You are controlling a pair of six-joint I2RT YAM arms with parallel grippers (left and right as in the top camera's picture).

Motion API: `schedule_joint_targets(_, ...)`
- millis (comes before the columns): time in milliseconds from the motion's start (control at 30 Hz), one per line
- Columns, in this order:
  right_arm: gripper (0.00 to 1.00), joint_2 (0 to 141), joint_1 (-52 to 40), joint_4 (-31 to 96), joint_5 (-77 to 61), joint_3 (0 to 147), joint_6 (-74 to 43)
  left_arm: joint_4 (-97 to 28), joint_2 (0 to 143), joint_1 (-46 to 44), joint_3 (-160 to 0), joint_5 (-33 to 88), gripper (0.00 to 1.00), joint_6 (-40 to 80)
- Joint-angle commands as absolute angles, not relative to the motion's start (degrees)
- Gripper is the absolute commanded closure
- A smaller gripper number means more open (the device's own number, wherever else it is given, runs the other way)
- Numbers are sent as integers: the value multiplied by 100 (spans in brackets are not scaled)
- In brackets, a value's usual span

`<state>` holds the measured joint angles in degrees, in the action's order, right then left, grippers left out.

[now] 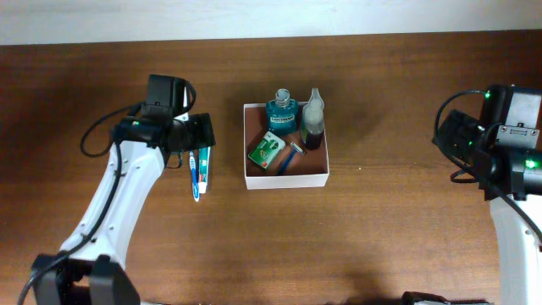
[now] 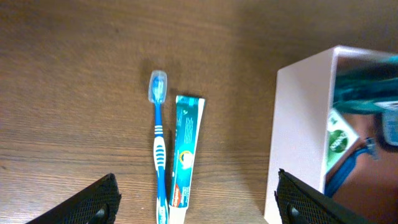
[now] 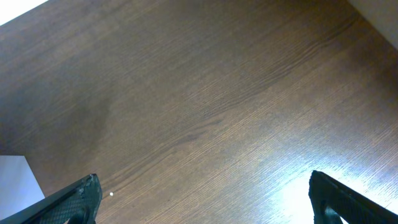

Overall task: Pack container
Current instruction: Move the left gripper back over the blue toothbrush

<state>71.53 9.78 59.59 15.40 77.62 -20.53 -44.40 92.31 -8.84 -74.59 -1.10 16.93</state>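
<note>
The container [image 1: 288, 180] is a square shallow box with white walls, at the table's middle. It holds a teal mouthwash bottle [image 1: 282, 111], a clear bottle with dark liquid [image 1: 313, 124], a green packet [image 1: 266, 151] and a blue razor [image 1: 291, 158]. Left of it, a blue toothbrush [image 1: 195, 176] and a toothpaste tube [image 1: 205, 166] lie side by side on the wood. My left gripper [image 1: 196, 140] hovers open above them. In the left wrist view the toothbrush [image 2: 158, 149] and tube [image 2: 185, 149] lie between the wide jaws, untouched. My right gripper [image 3: 203, 180] stands open over bare wood, far right.
The container's white wall [image 2: 298, 124] stands close to my left gripper's right finger. A white corner of the container [image 3: 15, 180] shows at the left edge of the right wrist view. A pale wall runs behind the table's far edge [image 1: 271, 36].
</note>
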Motion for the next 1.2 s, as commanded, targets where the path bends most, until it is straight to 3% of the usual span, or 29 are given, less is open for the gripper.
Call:
schedule_joint_targets(0,1,7153,1015,5940,1566,7813,-2060,-4442,9585,-860,-7387,-196,19,1625)
schedule_joint_targets(467,1,7153,1015,5940,1564,7813,-2060,-4375,10149,-543,-7297,-296,15,2008)
schedule_joint_targets(767,1,7153,1015,5940,1566,7813,-2060,-4202,10575,-508,-7037,-285,27,2012)
schedule_joint_targets(1167,1,7153,1015,5940,1564,7813,-2060,-4084,11089,-508,-7026,-419,32,2012)
